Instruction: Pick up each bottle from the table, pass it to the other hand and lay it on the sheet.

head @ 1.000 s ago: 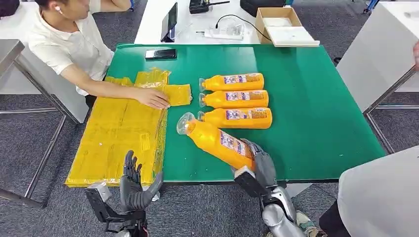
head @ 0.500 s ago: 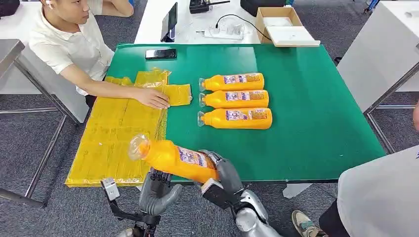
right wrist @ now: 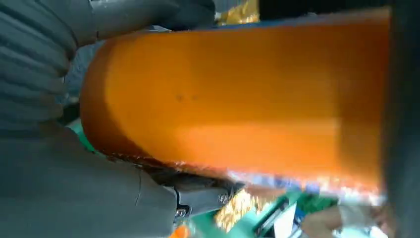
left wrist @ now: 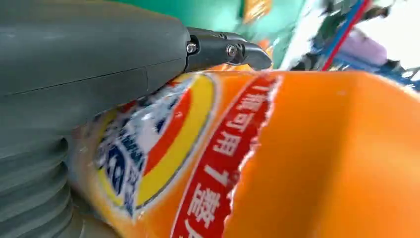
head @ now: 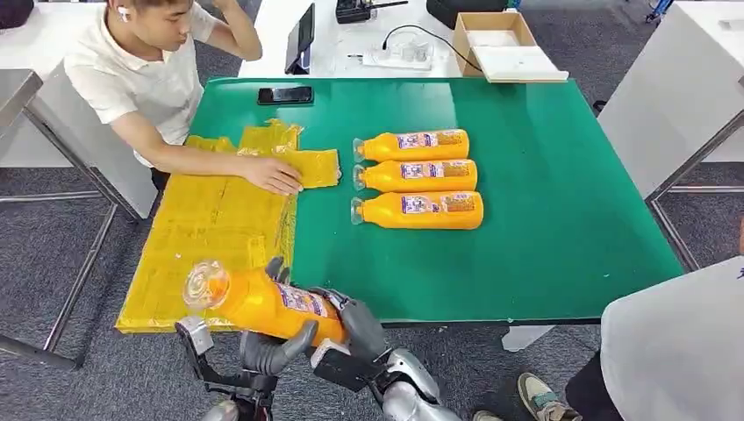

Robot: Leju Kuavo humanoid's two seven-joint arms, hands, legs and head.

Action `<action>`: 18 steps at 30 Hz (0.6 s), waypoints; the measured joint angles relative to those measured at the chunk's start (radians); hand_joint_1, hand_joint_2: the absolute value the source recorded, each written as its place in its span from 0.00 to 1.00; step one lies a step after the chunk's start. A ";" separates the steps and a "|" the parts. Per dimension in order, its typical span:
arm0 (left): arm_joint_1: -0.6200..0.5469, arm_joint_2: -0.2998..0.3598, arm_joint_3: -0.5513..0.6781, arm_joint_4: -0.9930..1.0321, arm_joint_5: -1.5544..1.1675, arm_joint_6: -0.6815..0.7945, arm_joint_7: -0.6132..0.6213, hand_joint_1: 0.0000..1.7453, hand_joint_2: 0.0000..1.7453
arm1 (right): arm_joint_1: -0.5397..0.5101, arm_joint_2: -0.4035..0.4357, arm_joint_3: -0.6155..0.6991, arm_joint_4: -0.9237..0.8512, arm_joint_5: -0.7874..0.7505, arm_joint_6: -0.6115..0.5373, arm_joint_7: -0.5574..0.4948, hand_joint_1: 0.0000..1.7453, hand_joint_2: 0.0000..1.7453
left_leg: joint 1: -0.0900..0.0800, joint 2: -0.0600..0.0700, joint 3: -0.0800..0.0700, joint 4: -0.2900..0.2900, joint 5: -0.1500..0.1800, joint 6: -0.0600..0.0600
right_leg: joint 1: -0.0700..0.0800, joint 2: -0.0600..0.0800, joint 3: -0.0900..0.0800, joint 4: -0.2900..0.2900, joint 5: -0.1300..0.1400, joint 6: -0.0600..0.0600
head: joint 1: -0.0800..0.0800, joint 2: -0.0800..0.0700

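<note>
An orange bottle (head: pixel 263 303) with a clear cap hangs at the table's near edge, beside the yellow sheet (head: pixel 211 228). My right hand (head: pixel 358 326) grips its base end. My left hand (head: pixel 272 346) wraps its middle, with fingers behind it and the thumb in front. The left wrist view shows the bottle's label (left wrist: pixel 163 148) close under the left hand (left wrist: pixel 89 74). In the right wrist view the bottle's orange body (right wrist: pixel 237 99) lies against the right hand (right wrist: pixel 74 188). Three more orange bottles (head: pixel 417 175) lie side by side on the green table (head: pixel 561 210).
A person sits at the far left with a hand (head: pixel 276 175) resting on the sheet's far part. A black phone (head: pixel 285 95) lies at the table's far edge. Another person's grey clothing (head: pixel 676 351) shows at the near right.
My right hand has carried the bottle left from the table's middle to the near edge by the sheet. My left hand has risen and closed around it.
</note>
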 measured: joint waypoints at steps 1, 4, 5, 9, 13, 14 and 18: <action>0.001 0.000 0.002 -0.004 -0.010 0.010 -0.005 1.00 1.00 | -0.004 0.002 0.005 0.007 -0.002 0.000 0.001 1.00 1.00 | 0.000 0.000 0.000 0.000 0.000 0.000 | 0.000 0.000 0.000 0.000 0.000 0.000 | 0.000 0.000; 0.009 -0.005 0.003 -0.016 -0.076 0.072 -0.036 1.00 1.00 | -0.017 0.005 0.022 0.024 -0.007 0.003 0.006 0.25 1.00 | 0.000 0.000 0.000 0.000 0.000 0.000 | 0.000 0.000 0.000 0.000 0.000 0.000 | 0.000 0.000; 0.011 -0.006 0.003 -0.019 -0.080 0.074 -0.038 1.00 1.00 | -0.019 0.007 0.025 0.028 -0.007 0.004 0.007 0.00 1.00 | 0.000 0.000 0.000 0.000 0.000 0.000 | 0.000 0.000 0.000 0.000 0.000 0.000 | 0.000 0.000; 0.016 -0.008 0.006 -0.028 -0.010 0.018 -0.029 1.00 1.00 | -0.021 0.007 0.044 0.038 -0.009 0.012 0.011 0.00 0.00 | 0.000 0.000 0.000 0.000 0.000 0.000 | 0.000 0.000 0.000 0.000 0.000 0.000 | 0.000 0.000; 0.025 -0.005 0.028 -0.034 0.087 -0.064 0.003 1.00 1.00 | -0.010 0.008 0.053 0.040 -0.018 0.009 0.012 0.00 0.00 | 0.000 0.000 0.000 0.000 0.000 0.000 | 0.000 0.000 -0.001 0.000 0.000 0.000 | 0.000 0.000; 0.030 -0.005 0.033 -0.037 0.101 -0.076 0.011 1.00 1.00 | -0.007 0.008 0.054 0.040 -0.019 0.008 0.011 0.00 0.00 | 0.000 0.000 0.000 0.000 0.000 0.000 | 0.000 0.000 -0.001 0.000 0.000 0.000 | 0.000 0.000; 0.036 -0.005 0.056 -0.041 0.170 -0.121 0.043 1.00 1.00 | 0.009 0.007 0.054 0.040 -0.030 0.000 0.000 0.00 0.00 | 0.000 0.000 -0.001 0.000 0.000 0.000 | 0.000 0.000 -0.001 0.000 0.000 0.000 | 0.000 0.000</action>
